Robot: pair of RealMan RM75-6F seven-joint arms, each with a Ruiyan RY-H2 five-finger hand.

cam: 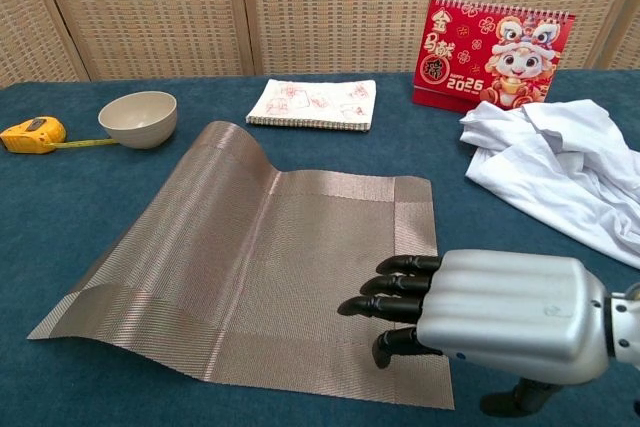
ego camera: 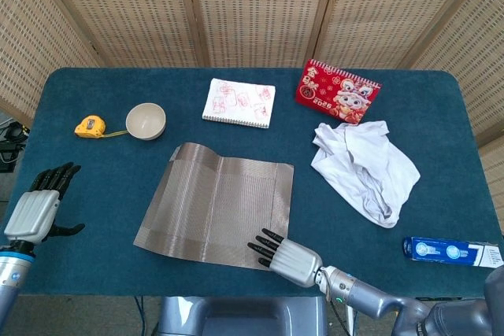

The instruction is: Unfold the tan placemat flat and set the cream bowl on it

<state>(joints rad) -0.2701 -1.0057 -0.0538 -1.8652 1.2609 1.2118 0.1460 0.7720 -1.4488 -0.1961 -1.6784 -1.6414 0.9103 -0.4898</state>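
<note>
The right hand (cam: 480, 312) is hovering empty, fingers apart, over the near corner of the tan placemat (ego camera: 216, 206), whose far left edge is arching up unflattened; the left hand (ego camera: 38, 206) is waiting open. Beyond, the cream bowl (ego camera: 146, 120) is sitting on the blue-covered table (ego camera: 94, 186), wicker screens (ego camera: 252, 5) behind
</note>
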